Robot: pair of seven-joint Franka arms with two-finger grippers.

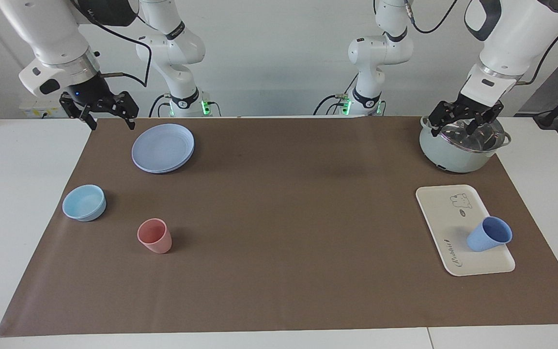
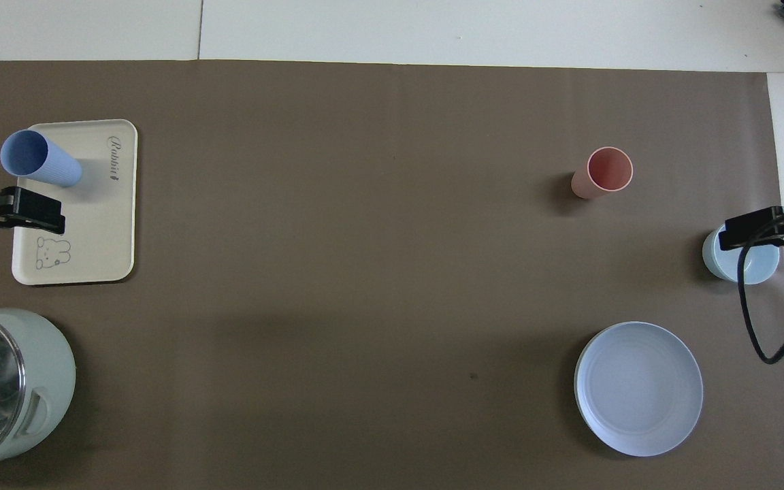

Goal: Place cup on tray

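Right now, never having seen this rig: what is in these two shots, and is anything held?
Two robot arms work at a table covered by a brown mat. One picture faces them from across the table; the other looks down from above their own end, so the sides are swapped.

The blue cup stands on the cream tray at the left arm's end, with a pale green pot nearer to the robots. At the right arm's end are a lilac plate, a light-blue bowl and a pink cup.

The left gripper hangs near the tray; the right gripper is raised by the mat's corner. Both have open fingers and hold nothing.
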